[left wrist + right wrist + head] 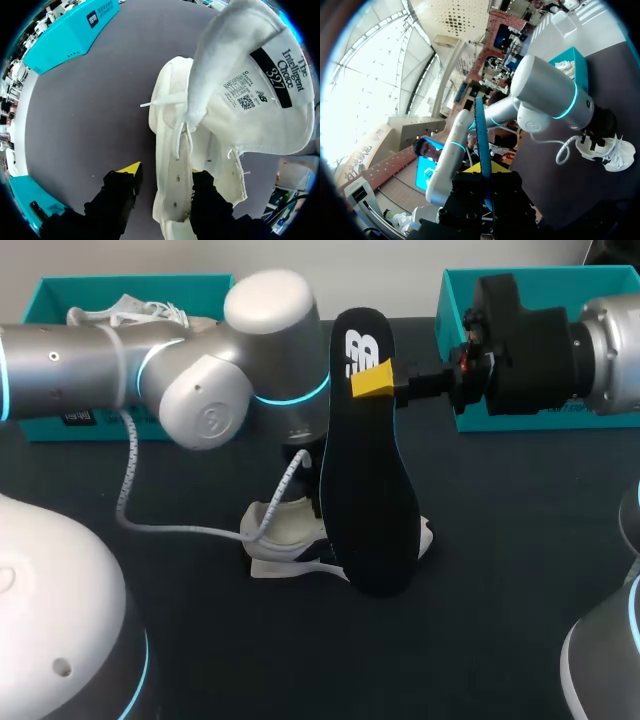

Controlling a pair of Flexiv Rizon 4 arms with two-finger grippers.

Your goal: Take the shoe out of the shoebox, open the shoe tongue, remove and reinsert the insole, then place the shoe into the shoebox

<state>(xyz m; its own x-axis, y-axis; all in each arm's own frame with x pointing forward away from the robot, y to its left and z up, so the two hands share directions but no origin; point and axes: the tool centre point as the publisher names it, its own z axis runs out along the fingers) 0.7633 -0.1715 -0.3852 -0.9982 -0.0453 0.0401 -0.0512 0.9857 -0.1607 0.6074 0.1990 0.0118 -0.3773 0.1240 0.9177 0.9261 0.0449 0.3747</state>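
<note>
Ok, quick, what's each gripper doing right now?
Left gripper: astride the side wall of the shoe; it is not yet closed on it.
Right gripper: closed on the black insole.

A: What does the right end effector [487, 172] grip?
B: An insole [481, 135], edge-on, pinched between both yellow tips.
A: And beyond it?
B: The left arm [545, 90] above a white shoe [612, 155] on the dark desk [560, 185].
</note>
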